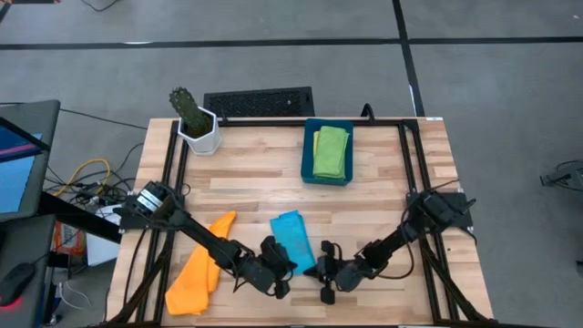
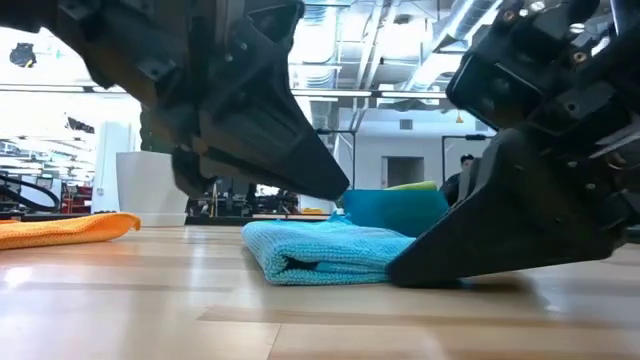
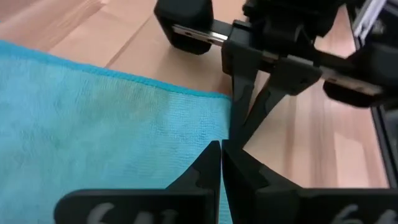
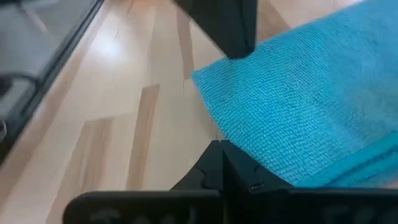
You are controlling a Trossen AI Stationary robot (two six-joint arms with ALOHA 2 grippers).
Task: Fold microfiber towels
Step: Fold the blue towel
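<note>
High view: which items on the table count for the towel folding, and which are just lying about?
For the job:
- light blue towel, folded, between left gripper and right gripper, both shut
- orange towel, unfolded
- green towel in the dark blue bin, over a yellow towel

Lying about:
- potted cactus

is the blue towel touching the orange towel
Apart. The high view shows bare wood between the blue towel and the orange towel; the low view shows the same gap.
</note>
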